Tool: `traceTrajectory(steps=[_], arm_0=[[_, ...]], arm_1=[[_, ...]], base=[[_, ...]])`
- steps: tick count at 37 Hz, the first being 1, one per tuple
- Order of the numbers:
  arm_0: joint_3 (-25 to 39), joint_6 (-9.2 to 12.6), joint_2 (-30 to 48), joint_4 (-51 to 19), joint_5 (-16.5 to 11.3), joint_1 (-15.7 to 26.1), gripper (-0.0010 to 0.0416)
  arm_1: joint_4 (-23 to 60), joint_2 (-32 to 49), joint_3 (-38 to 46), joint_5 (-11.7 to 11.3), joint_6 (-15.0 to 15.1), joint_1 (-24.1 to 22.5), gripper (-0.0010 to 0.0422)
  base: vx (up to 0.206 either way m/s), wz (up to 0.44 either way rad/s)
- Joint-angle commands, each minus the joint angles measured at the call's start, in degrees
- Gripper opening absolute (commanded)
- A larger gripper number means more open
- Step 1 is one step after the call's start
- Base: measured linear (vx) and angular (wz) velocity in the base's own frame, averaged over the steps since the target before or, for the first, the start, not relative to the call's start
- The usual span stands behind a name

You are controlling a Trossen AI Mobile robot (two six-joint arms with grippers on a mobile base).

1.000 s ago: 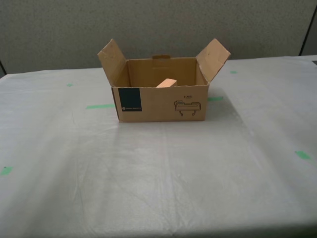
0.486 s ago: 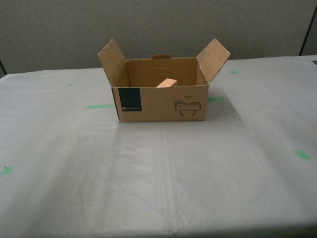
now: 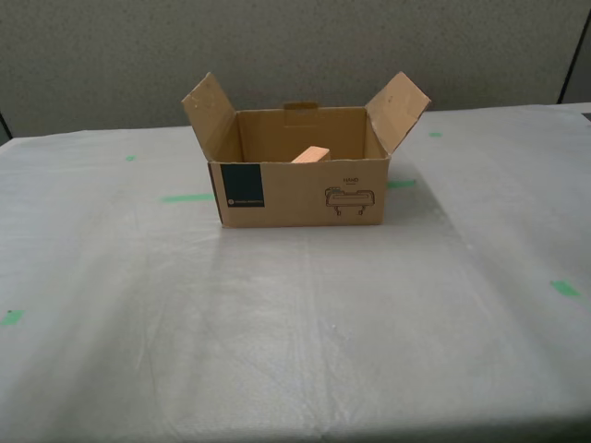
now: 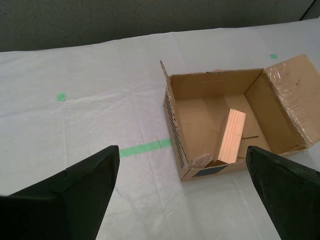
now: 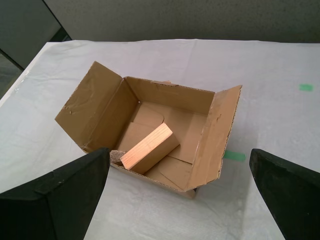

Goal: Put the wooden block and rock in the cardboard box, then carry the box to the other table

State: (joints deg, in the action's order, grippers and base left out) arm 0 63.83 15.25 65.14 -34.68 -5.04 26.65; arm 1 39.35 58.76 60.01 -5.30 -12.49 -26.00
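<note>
Right now the cardboard box (image 3: 300, 175) sits on the tabletop (image 3: 277, 323) toward its far edge, roughly midway between the side edges as the exterior view shows it, both side flaps splayed outward and its teal label and line drawing on the near face. The tabletop is the wrinkled pale sheet with green tape pieces (image 3: 186, 197), one strip lying just beside the box.

Inside the box the wooden block (image 5: 147, 148) leans tilted, one end down against the near wall and the other end raised. The rock (image 4: 200, 160) lies on the box floor in the near corner, touching or just beside the block's lower end; I cannot tell which.

My first hand (image 5: 180, 195) hangs above the tabletop's near side of the box, fingers spread wide and holding nothing. My second hand (image 4: 182, 192) is likewise wide apart and bare, apart from the box.
</note>
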Motion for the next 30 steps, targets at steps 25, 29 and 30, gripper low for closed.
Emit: traceTrajectory(steps=[25,29,30], arm_0=[[0.02,0.24,-0.02,0.07,0.24,0.02,0.039],[0.02,0.24,-0.02,0.07,0.24,0.02,0.039],[0.02,0.24,-0.02,0.07,0.24,0.02,0.0389]], arm_1=[[-0.04,0.02,0.02,-0.02,0.07,0.0,0.0346],[-0.07,0.02,0.02,-0.02,0.07,0.0,0.0346],[-0.07,0.02,0.04,-0.02,0.09,0.0,0.0346]], base=[[0.0,0.0],[0.0,0.0],[0.0,0.0]])
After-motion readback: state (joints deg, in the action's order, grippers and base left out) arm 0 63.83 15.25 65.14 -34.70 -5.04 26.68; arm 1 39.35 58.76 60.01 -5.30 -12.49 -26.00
